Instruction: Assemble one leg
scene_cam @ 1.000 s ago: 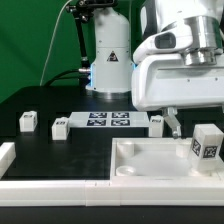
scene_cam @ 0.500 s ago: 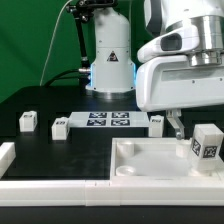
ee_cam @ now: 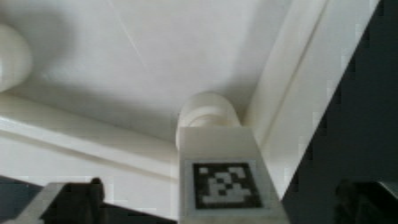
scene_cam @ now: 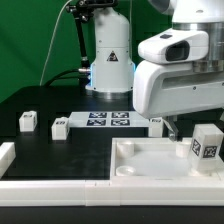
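Observation:
A leg, a small white block with black-and-white tags, stands upright on the large white panel at the exterior view's right. My gripper hangs just above it, and one dark finger shows under the hand. In the wrist view the leg stands between my two dark fingertips, well apart from both, so my gripper is open and empty. The panel fills the wrist view behind the leg.
Three more legs lie on the black table: one far left, one beside it, one right of the marker board. The marker board lies at the back. A white rail borders the front.
The arm's upper links have shifted and the hand has turned a little above the panel. The leg on the panel and the loose legs have not moved.

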You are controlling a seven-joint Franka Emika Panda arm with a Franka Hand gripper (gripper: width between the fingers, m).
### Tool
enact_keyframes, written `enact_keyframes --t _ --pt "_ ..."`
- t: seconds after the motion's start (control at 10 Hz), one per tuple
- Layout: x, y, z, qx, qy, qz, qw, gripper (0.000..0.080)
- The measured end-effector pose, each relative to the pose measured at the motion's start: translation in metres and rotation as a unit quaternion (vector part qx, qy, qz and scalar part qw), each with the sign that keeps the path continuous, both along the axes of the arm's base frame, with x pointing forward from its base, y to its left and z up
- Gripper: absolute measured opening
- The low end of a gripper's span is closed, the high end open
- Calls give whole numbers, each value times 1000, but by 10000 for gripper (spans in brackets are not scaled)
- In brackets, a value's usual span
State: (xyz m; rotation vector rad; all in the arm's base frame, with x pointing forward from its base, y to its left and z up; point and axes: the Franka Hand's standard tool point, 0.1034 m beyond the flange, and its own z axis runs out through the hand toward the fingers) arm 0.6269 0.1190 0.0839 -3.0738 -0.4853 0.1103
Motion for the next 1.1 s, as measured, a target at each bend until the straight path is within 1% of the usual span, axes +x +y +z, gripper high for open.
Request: enact_keyframes --t 0.1,0.4,0.7,1.0,1.1 --pt "4 0 0 1 -10 -1 1000 649" --pt "6 -1 -2 1 -10 -3 1000 649" --pt "20 2 4 2 -15 -4 1000 649" --pt "19 1 2 2 -14 -4 1000 637" --pt "19 1 2 2 -14 -4 1000 470"
